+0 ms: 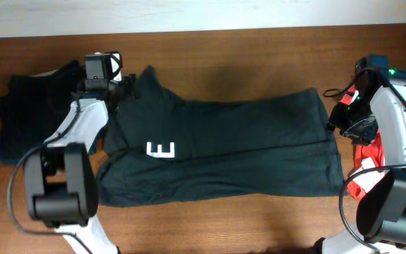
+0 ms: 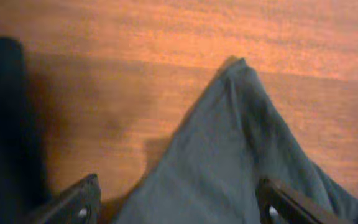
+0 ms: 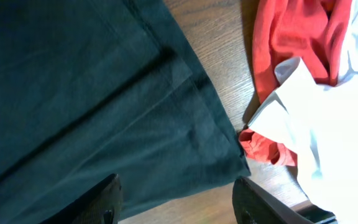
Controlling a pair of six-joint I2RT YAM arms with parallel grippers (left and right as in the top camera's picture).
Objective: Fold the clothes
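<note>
Assessing progress, we judge the task to be at an early stage. The dark shirt (image 1: 238,148) lies flat across the middle of the bench (image 1: 259,42) with its white letter mark (image 1: 161,149) facing up. A straight crease runs along the shirt's length toward the near side, so we judge that one long side is already turned in. The far side is not yet folded: its sleeve tip (image 2: 238,65) points toward the back left. No crosswise fold shows.

The left claw (image 2: 179,210) is released. Its two fingers stand well apart, one on each side of the sleeve cloth, and we cannot tell whether they touch it. The right claw (image 3: 176,202) is likewise released and sits over the hem corner (image 3: 232,162) at the shirt's right end, grasping nothing.

Count of items:
- Shirts spread for folding: one.
- Dark heap (image 1: 27,116) at the left end of the bench: one. We cannot count the pieces in it.
- Red-and-white bundle (image 1: 364,161) just beside the hem corner: one. We cannot tell whether it is one garment or two, and we judge it unfolded.
- Arms: two, with one claw each.
</note>
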